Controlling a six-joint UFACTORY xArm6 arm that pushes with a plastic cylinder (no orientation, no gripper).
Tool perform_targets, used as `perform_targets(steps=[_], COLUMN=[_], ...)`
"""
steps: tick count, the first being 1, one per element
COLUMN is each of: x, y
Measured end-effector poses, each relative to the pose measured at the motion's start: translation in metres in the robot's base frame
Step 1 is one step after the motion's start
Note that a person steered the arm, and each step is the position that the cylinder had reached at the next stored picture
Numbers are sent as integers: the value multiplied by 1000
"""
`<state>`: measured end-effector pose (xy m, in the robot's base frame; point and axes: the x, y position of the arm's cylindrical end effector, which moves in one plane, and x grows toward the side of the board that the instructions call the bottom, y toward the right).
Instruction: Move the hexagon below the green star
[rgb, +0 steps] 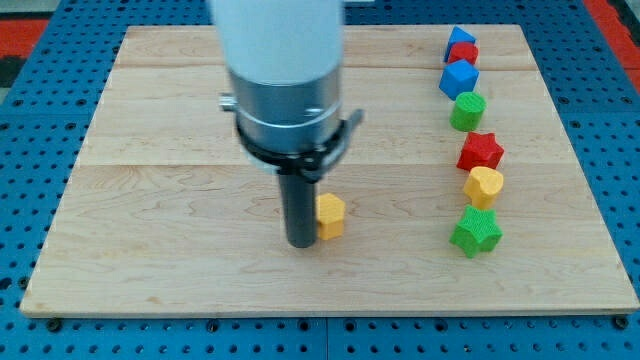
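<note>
A yellow hexagon block (330, 215) lies near the middle of the wooden board (150, 200). My tip (301, 241) stands right against the hexagon's left side, partly hiding it. The green star (476, 231) lies at the view's right, at the lower end of a column of blocks, well to the right of the hexagon.
The right column runs from the view's top: a blue block (460, 40), a red block (465, 54), a blue block (459, 78), a green block (467, 110), a red star (480, 151), a yellow heart-like block (484, 185). The arm's white and grey body (285, 70) hangs over the board's middle.
</note>
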<state>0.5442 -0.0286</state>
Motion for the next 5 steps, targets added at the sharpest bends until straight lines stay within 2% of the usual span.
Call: perform_targets(steps=[1, 2, 3, 5], x=[-1, -15, -40, 7], y=[-26, -13, -25, 91])
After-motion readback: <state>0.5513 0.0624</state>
